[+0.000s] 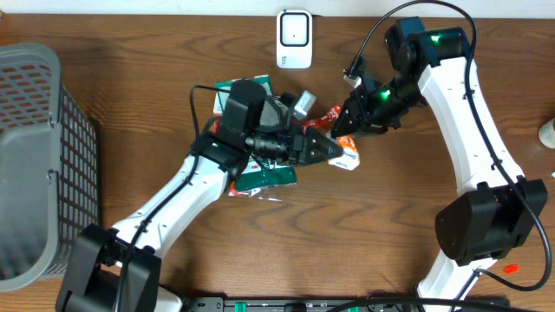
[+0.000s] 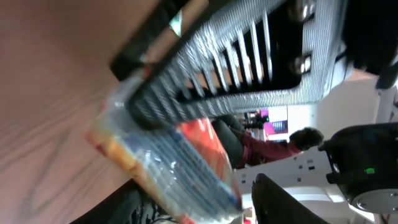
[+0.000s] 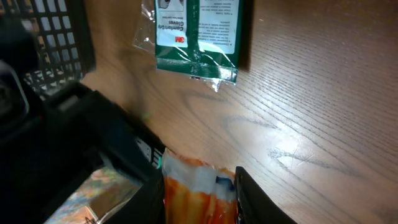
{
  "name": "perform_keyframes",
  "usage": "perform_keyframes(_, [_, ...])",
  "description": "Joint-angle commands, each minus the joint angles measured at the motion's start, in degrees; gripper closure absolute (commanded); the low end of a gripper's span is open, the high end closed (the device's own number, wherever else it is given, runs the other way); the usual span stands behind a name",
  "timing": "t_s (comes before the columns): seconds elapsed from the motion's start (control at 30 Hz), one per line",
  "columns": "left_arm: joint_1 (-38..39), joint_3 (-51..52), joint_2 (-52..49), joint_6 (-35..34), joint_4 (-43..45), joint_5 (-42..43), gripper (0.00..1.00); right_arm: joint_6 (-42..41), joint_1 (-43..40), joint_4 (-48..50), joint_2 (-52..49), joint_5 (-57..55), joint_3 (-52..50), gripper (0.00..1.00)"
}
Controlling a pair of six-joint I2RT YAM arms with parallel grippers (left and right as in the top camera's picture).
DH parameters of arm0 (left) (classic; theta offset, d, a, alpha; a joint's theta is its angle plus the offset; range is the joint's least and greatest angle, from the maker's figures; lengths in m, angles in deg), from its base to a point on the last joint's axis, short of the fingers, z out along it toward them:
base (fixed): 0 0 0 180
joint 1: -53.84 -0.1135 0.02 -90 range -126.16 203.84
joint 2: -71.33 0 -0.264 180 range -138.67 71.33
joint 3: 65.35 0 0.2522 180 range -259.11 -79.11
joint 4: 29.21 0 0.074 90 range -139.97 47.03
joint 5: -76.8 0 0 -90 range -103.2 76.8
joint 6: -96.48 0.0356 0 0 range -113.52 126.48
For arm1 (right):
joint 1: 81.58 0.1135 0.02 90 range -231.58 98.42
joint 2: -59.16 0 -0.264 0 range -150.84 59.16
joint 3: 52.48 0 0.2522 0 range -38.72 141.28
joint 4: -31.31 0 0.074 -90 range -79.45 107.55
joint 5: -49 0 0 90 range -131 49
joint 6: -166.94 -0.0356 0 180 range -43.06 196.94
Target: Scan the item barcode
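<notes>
Two claws are meeting at an orange snack packet (image 3: 198,186) above the middle of the desk (image 1: 130,78).
The right claw (image 1: 343,128) is gripping the packet's end between its fingers. The left claw (image 1: 335,149) is straddling the other end, and I cannot tell whether it is clamping. A green 3M glove pack (image 3: 196,37) is lying flat nearby, a white scanner (image 1: 294,39) is standing at the far edge, and a grey basket (image 1: 35,156) is sitting at the left.
</notes>
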Motion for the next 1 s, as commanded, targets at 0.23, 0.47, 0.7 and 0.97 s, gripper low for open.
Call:
perform_keyframes(0.23, [2.03,-0.57,-0.15,-0.57,-0.63,1.49,0.45,-0.11,0.87,0.42,-0.46,2.12,1.16,0.94])
perform_keyframes(0.47, [1.60,-0.57,-0.15,-0.57,-2.12,1.77,0.38,-0.11,0.87,0.33,-0.46,0.79,1.16,0.94])
perform_keyframes(0.7, [-0.61,-0.57,-0.15,-0.57,-3.63,2.36,0.33,-0.11,0.87,-0.07,-0.46,0.42,1.16,0.95])
perform_keyframes(0.97, [-0.66,-0.57,-0.37,-0.57,-3.61,1.99,0.33,-0.59,0.90,-0.04,-0.46,0.44,1.16,0.96])
